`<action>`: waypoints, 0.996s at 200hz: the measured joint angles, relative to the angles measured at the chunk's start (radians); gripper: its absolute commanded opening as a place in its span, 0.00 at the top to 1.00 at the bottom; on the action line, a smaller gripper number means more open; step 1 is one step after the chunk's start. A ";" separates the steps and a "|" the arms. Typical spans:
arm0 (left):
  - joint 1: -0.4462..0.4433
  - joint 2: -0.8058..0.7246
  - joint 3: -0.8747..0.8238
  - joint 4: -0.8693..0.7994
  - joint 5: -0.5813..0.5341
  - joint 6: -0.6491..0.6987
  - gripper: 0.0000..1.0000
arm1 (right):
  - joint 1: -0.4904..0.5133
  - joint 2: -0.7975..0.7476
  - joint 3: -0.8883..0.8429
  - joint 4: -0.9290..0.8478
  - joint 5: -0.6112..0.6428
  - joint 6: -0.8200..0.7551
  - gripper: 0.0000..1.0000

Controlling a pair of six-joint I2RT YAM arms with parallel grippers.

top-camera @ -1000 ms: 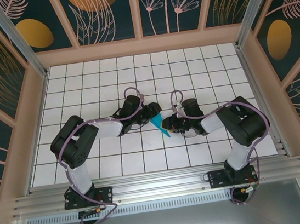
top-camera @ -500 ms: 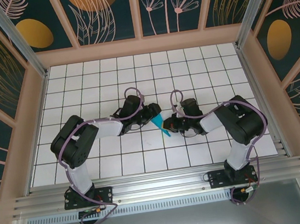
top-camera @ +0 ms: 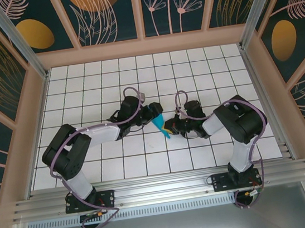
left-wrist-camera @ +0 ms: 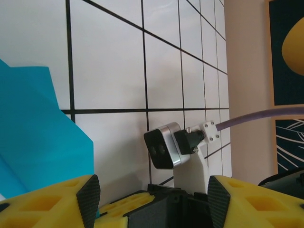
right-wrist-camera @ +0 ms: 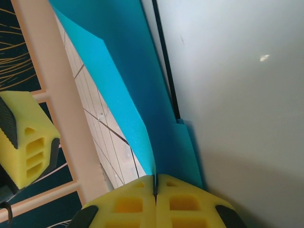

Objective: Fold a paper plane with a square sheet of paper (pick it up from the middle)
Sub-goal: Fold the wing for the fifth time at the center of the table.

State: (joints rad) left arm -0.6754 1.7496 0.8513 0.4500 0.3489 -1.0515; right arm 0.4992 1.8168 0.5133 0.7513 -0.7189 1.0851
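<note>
Now the right claw [right-wrist-camera: 155, 183] is pinched tight on the folded teal paper [right-wrist-camera: 118, 71], while the left claw [left-wrist-camera: 154, 197] stands spread just beside it over the white table [left-wrist-camera: 180, 66].

Top view, center: teal paper [top-camera: 161, 127] too small to read folds; upper tip seems covered. Left wrist view: paper [left-wrist-camera: 38, 133] cut by left edge, bottom behind left gripper's pad [left-wrist-camera: 47, 204]. Right wrist view: paper [right-wrist-camera: 123, 80] exits top edge, lower end lost btwn right gripper's pads [right-wrist-camera: 180, 199].
</note>
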 measured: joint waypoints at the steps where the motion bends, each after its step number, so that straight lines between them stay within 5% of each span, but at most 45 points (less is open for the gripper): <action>1: 0.000 0.001 0.000 0.002 0.001 0.000 0.36 | 0.000 0.000 0.000 0.000 0.000 0.000 1.00; 199: 0.000 0.130 0.047 0.119 0.076 -0.010 0.36 | -0.003 0.012 0.040 -0.079 -0.020 -0.005 1.00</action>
State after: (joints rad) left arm -0.6754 1.8797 0.8978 0.5694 0.4252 -1.0615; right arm 0.4961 1.8286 0.5529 0.6724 -0.7391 1.0805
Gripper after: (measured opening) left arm 0.643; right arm 0.060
